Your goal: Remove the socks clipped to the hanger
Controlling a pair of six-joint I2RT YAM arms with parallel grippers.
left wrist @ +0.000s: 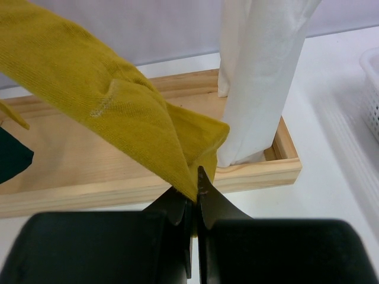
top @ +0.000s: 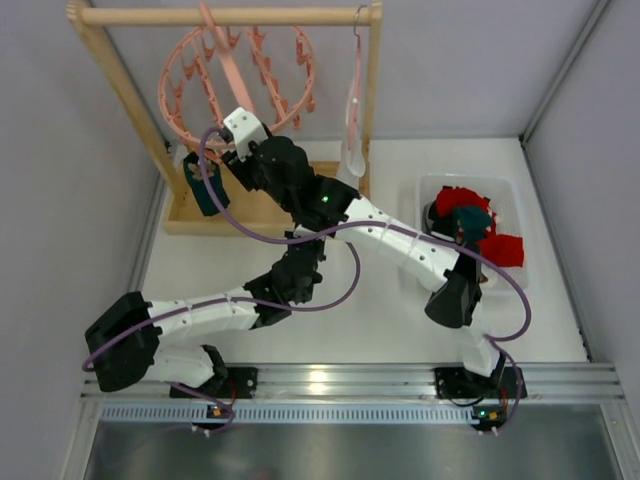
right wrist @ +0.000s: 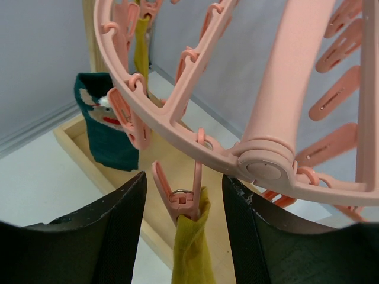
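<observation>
The round pink hanger (top: 238, 85) hangs from the wooden rack's top bar. A mustard yellow sock (right wrist: 190, 248) hangs from one of its pink clip pegs (right wrist: 183, 198). My right gripper (right wrist: 185, 176) is open, one finger on each side of that peg and touching neither side. My left gripper (left wrist: 195, 189) is shut on the lower end of a mustard sock (left wrist: 118, 112), which stretches up and to the left. In the top view its fingers are hidden under the right arm. A dark teal sock (right wrist: 103, 127) with a face pattern is clipped further round the ring (right wrist: 177, 112).
The wooden rack's base tray (left wrist: 148, 183) lies just beyond the left gripper. A white cloth (left wrist: 260, 77) hangs on a slim hanger at the rack's right post. A white bin (top: 505, 185) at the right holds red and teal socks (top: 470, 215).
</observation>
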